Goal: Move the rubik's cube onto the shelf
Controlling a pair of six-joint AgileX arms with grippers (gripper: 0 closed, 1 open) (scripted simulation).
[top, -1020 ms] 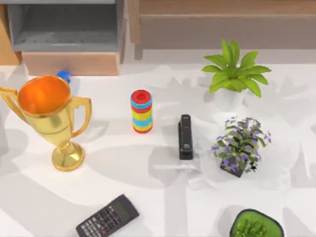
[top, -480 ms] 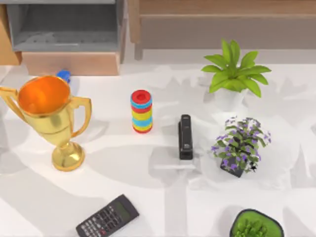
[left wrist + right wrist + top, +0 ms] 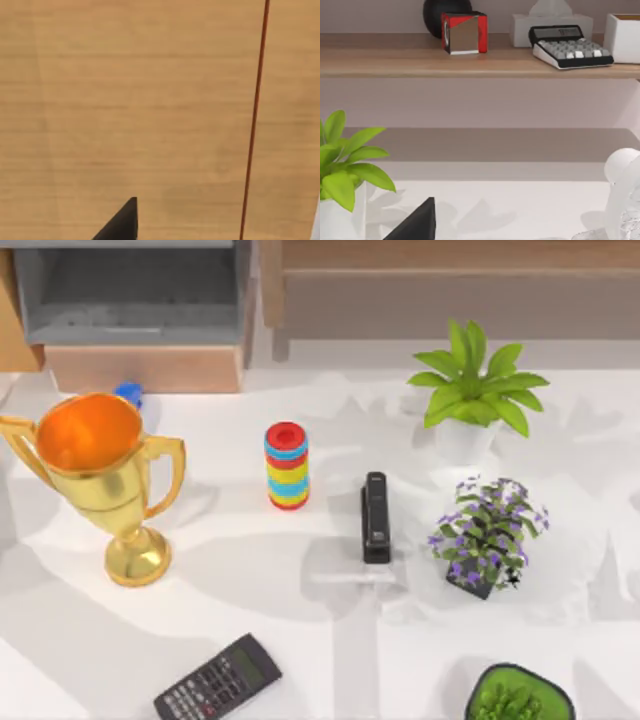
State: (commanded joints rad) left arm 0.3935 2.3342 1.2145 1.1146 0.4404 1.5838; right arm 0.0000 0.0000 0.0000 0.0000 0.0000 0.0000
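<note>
1. Your left gripper (image 3: 120, 225) shows as one dark finger tip against a light wooden surface (image 3: 125, 100) with a thin red line (image 3: 255, 125) running down it; you cannot tell whether the fingers are apart or together.
2. Your right gripper (image 3: 417, 222) is likewise a single dark tip low in its wrist view, above the white desk (image 3: 520, 210); apart or together, you cannot tell.
3. From the right wrist, the shelf (image 3: 485, 62) lies ahead, carrying a red-and-silver cube (image 3: 464, 32), a dark round object (image 3: 432, 15) behind it, a tissue box (image 3: 552, 20), a black calculator with grey keys (image 3: 570, 47) and a white box (image 3: 622, 30).
4. A green potted plant (image 3: 345, 165) stands near that gripper.
5. From above, the shelf (image 3: 450, 260) runs along the desk's far right, a grey-lined box (image 3: 130, 300) at far left.
6. On the desk (image 3: 300, 590) you have a gold trophy (image 3: 95, 475), a ring stack (image 3: 287, 465), a black stapler (image 3: 376, 518), a purple-flowered plant (image 3: 485, 535) and a dark calculator (image 3: 218, 680).
7. You cannot see a yellow-and-green rubik's cube anywhere; its place cannot be told.
</note>
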